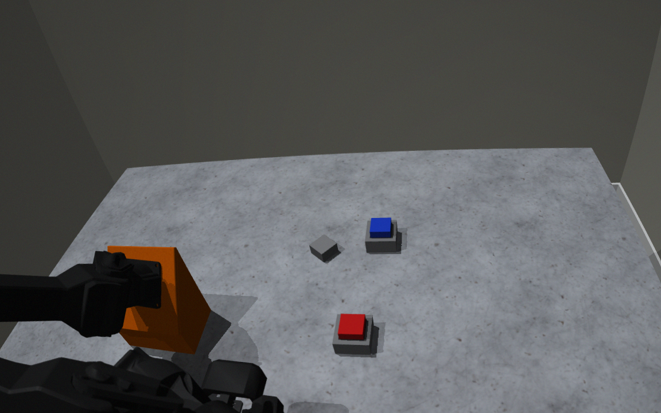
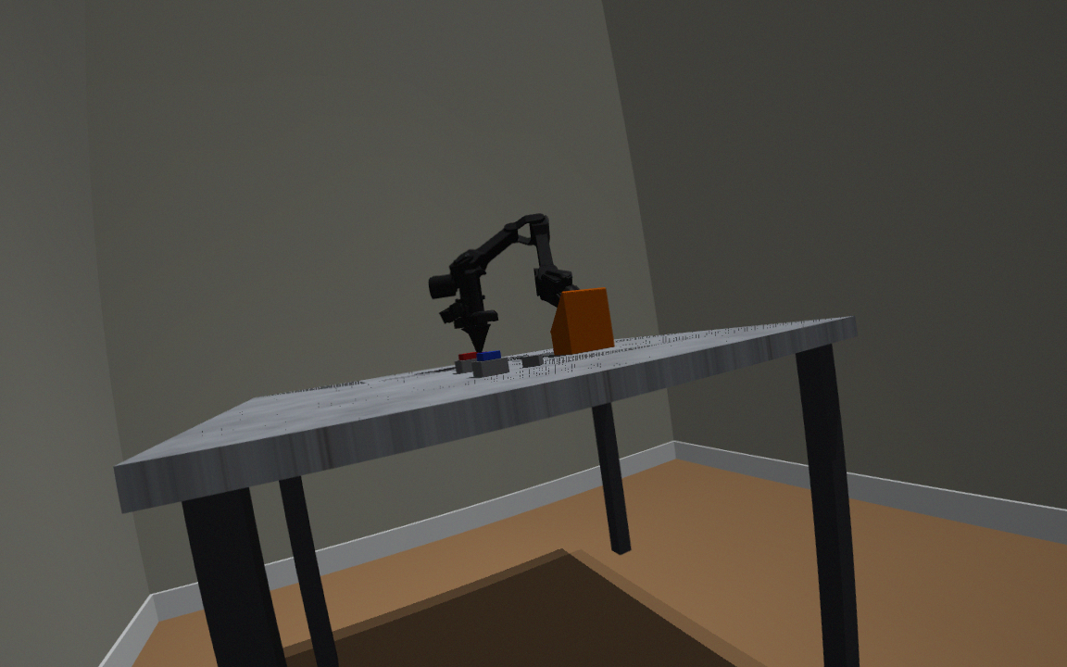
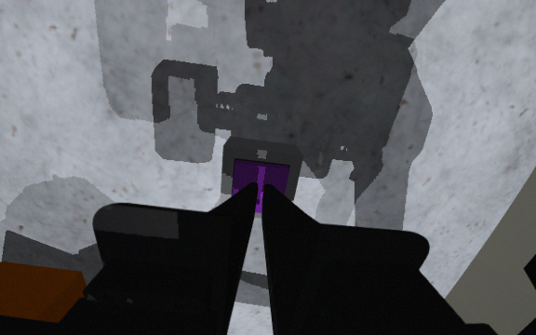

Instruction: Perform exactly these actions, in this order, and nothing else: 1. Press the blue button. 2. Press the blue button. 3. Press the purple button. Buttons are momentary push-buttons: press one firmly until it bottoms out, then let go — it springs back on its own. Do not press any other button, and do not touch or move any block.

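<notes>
The purple button [image 3: 273,174] is in the middle of the wrist view, in a dark housing. My gripper [image 3: 260,190] [image 2: 479,349] is shut and empty, with its fingertips over the purple cap, seemingly touching it. The cap looks about level with its housing; exact depth is hard to tell. The purple button is hidden in the top and exterior views. The blue button [image 1: 380,226] [image 2: 488,356] stands raised in its grey housing, right of centre in the top view, away from my gripper. The fingertips are out of sight in the top view.
The red button [image 1: 351,326] [image 2: 467,356] stands raised nearer the front. A small grey block [image 1: 323,246] [image 2: 532,361] lies left of the blue button. A large orange block [image 1: 189,313] [image 2: 588,321] [image 3: 26,290] stands by the arm's base. All stand on the grey table [image 1: 502,246] [image 2: 288,419].
</notes>
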Action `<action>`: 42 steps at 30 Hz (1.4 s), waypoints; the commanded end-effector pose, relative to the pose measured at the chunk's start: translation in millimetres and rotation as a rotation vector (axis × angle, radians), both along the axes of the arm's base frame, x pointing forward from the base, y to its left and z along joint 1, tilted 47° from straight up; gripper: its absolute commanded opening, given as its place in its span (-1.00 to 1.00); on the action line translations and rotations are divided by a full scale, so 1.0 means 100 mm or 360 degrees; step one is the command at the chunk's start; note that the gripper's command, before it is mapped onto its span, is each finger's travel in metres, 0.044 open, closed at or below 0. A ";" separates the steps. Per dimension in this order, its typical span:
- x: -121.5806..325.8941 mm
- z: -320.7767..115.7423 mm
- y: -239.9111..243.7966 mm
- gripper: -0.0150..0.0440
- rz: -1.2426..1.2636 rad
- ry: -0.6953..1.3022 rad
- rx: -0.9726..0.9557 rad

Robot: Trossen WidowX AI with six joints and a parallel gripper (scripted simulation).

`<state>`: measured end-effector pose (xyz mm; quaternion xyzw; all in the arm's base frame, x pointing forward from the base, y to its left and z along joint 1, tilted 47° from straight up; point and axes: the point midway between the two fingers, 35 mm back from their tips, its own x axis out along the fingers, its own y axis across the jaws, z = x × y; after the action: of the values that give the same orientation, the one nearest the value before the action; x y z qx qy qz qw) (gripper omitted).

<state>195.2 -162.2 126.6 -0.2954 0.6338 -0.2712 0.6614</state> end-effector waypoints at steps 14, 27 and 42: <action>0.26 0.12 0.44 -0.07 0.0029 -0.0009 0.0071; 1.08 -0.81 2.01 0.86 0.0058 0.0023 0.0243; 0.41 -2.28 3.56 0.86 0.0003 -0.0001 0.0055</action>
<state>247.7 185.2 -88.9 -0.2842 0.6423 -0.2469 0.6676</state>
